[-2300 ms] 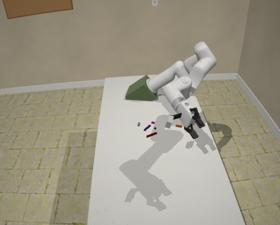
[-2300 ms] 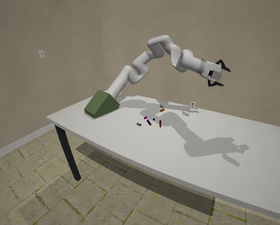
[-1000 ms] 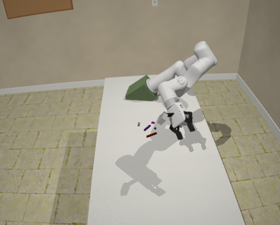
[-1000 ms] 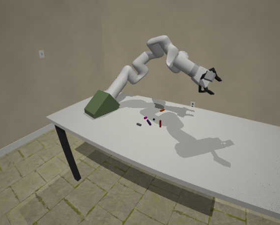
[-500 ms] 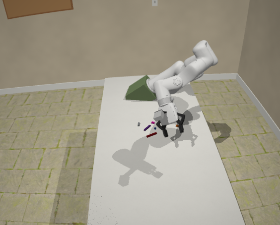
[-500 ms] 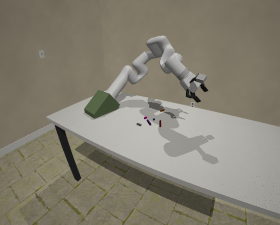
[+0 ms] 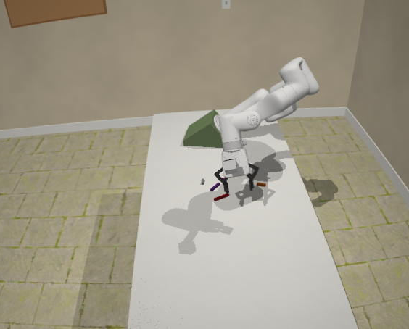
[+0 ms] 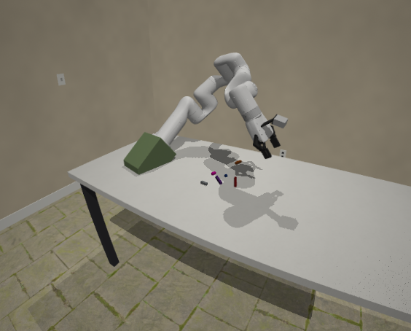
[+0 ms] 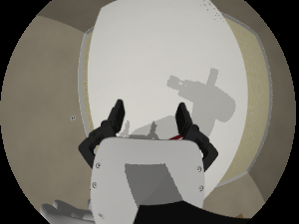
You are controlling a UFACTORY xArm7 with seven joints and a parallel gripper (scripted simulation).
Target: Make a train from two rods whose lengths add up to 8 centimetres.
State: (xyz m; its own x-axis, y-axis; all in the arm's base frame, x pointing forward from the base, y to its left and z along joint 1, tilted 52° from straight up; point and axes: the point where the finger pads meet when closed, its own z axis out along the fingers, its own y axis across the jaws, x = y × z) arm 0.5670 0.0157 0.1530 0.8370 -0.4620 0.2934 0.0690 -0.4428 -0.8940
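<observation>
Several short rods lie flat on the white table. A red rod (image 7: 221,197) (image 8: 235,181) lies nearest the front. A purple rod (image 7: 215,187) (image 8: 218,179) lies left of it. A grey rod (image 7: 203,181) (image 8: 204,183) lies further left. An orange rod (image 7: 261,184) (image 8: 237,162) lies apart on the right. A magenta rod (image 8: 213,173) and a small blue rod (image 8: 226,175) show in the exterior view only. My gripper (image 7: 238,188) (image 8: 269,149) (image 9: 150,107) is open and empty, hanging well above the table between the red and orange rods. A bit of the red rod (image 9: 174,136) shows in the wrist view.
The arm's green base block (image 7: 202,131) (image 8: 149,152) stands at the far end of the table. The table's long edges run on both sides of the rods.
</observation>
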